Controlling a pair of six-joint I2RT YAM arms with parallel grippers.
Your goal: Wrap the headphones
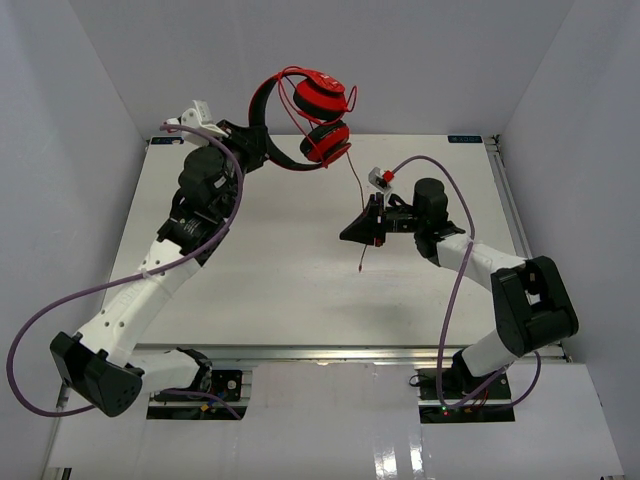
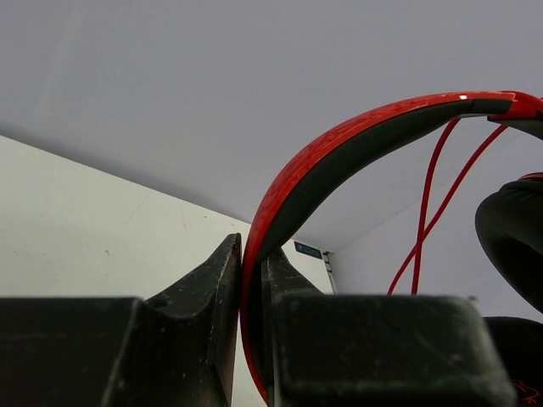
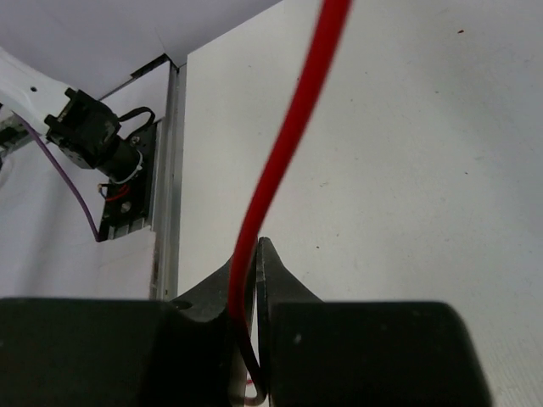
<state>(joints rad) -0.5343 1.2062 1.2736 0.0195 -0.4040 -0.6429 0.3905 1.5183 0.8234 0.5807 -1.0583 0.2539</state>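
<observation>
The red headphones [image 1: 318, 115] hang in the air above the table's far edge, both ear cups together on the right. My left gripper [image 1: 258, 143] is shut on the black-and-red headband [image 2: 339, 161], which arcs up and right in the left wrist view. Loops of the thin red cord [image 2: 428, 203] hang by the ear cup [image 2: 513, 237]. The cord [image 1: 356, 185] runs down from the cups to my right gripper [image 1: 362, 232], which is shut on it [image 3: 280, 161] above the table's middle. The cord's end [image 1: 361, 262] dangles below the gripper.
The white table [image 1: 280, 280] has a metal rail along its right edge [image 1: 510, 210]. Purple robot cables [image 1: 60, 300] loop beside both arms. The left arm's base [image 3: 89, 136] shows in the right wrist view. White walls close in the far side and both flanks.
</observation>
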